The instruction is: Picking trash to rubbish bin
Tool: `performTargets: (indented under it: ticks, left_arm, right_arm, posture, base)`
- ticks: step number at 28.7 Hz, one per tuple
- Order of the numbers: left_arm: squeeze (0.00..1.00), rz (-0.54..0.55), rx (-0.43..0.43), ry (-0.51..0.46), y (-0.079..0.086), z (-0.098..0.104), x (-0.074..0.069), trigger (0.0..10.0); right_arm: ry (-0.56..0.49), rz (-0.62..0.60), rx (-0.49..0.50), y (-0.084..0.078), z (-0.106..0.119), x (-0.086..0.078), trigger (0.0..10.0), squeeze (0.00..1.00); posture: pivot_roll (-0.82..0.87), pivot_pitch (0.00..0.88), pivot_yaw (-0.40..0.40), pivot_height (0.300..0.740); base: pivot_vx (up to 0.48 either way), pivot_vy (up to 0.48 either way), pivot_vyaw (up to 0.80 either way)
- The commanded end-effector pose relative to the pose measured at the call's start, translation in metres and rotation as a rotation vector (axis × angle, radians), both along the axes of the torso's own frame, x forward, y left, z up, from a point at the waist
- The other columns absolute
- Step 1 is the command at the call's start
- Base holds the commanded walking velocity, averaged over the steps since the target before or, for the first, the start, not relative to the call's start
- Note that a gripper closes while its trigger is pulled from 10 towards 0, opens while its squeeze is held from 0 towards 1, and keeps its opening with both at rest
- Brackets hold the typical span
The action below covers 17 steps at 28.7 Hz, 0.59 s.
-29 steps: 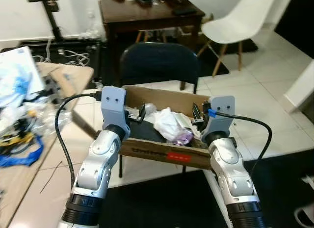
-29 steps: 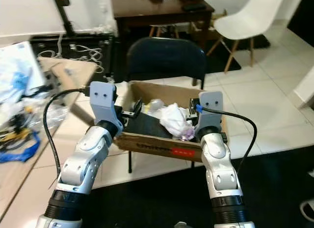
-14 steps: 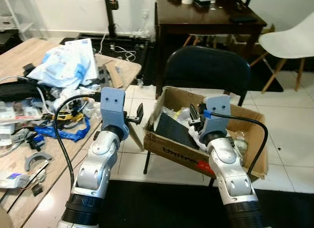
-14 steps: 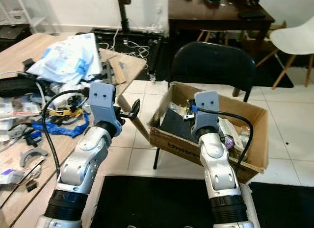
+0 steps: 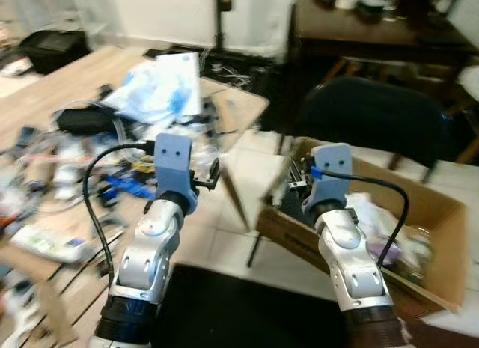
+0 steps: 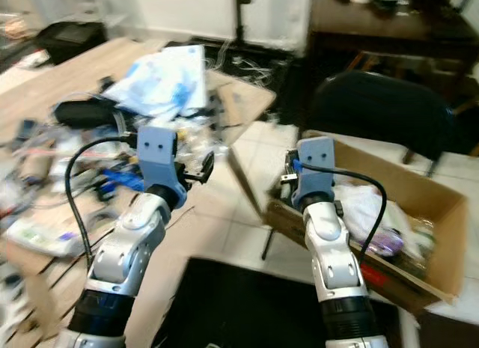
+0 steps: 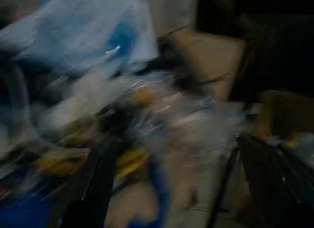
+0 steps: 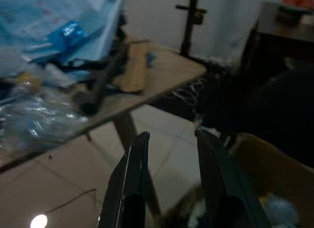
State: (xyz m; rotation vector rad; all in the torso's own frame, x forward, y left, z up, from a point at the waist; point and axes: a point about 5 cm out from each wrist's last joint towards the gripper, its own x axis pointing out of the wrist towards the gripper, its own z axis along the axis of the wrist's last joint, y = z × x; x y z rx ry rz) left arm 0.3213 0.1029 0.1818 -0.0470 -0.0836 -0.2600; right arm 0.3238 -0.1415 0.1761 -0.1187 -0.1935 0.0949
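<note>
A wooden table (image 5: 247,107) on my left is littered with trash: a blue and white plastic bag (image 5: 161,86), clear wrappers (image 7: 186,120), cables and small bits. The cardboard box (image 5: 430,206) used as the bin stands on the right, with white crumpled trash (image 6: 367,209) in it. My left gripper (image 5: 210,176) hovers open by the table's near edge, nothing between its fingers (image 7: 100,184). My right gripper (image 5: 296,182) is raised in front of the box's left corner, open and empty, its fingers (image 8: 136,179) pointing toward the table's corner. The pictures are blurred.
A black chair (image 5: 378,112) stands behind the box. A dark wooden table (image 5: 359,26) is at the back right, a black stand (image 5: 217,4) by the wall. A black bag (image 5: 45,45) lies far left. Pale floor tiles (image 5: 251,165) show between table and box.
The whole view has swung to the left: the cluttered table now spreads across the left and the box has slid to the right. Both arms hold the same raised pose.
</note>
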Motion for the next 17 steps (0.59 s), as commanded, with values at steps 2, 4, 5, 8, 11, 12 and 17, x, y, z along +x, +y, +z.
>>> performTargets:
  ticks: [2,4,5,8,11,12,17]
  left_arm:
    - [0.0,-0.005,0.007,0.031,-0.0006,-0.0062,-0.0013,10.0]
    - [0.0,-0.004,0.007,0.032,-0.0005,-0.0062,-0.0011,10.0]
    - [0.0,-0.003,0.008,0.034,-0.0003,-0.0064,-0.001,10.0]
    - [0.0,-0.002,0.009,0.036,0.0,-0.0066,-0.0009,10.0]
    - [0.0,-0.002,0.01,0.038,0.0001,-0.0068,-0.0008,10.0]
    - [0.0,-0.002,0.011,0.039,0.0001,-0.0068,-0.0007,10.0]
    - [0.0,0.001,0.014,0.047,0.0004,-0.0078,-0.0004,10.0]
  right_arm:
    - [0.01,-0.006,-0.001,-0.001,-0.0022,-0.0009,10.0,0.0]
    - [0.011,-0.007,-0.001,-0.0011,-0.0022,-0.001,10.0,0.0]
    - [0.011,-0.008,-0.001,-0.0012,-0.0022,-0.001,10.0,0.0]
    - [0.011,-0.009,-0.001,-0.0012,-0.0023,-0.0009,10.0,0.0]
    - [0.01,-0.011,0.002,-0.0013,-0.0023,-0.0008,10.0,0.0]
    - [0.004,-0.016,0.007,-0.0016,-0.0018,-0.0008,10.0,0.0]
    - [-0.003,-0.026,0.044,-0.0034,-0.0005,-0.0009,10.0,0.0]
  posture:
    - [0.02,0.137,0.013,0.74]
    - [0.02,0.137,0.013,0.74]
    - [0.02,0.137,0.013,0.74]
    - [0.02,0.137,0.013,0.74]
    - [0.02,0.137,0.013,0.74]
    - [0.02,0.137,0.013,0.74]
    - [0.02,0.137,0.013,0.74]
  base:
    - [0.0,0.0,0.8]
    - [0.0,0.0,0.8]
    - [0.0,0.0,0.8]
    - [0.0,0.0,0.8]
    - [0.0,0.0,0.8]
    - [0.0,0.0,0.7]
    - [0.0,0.0,0.28]
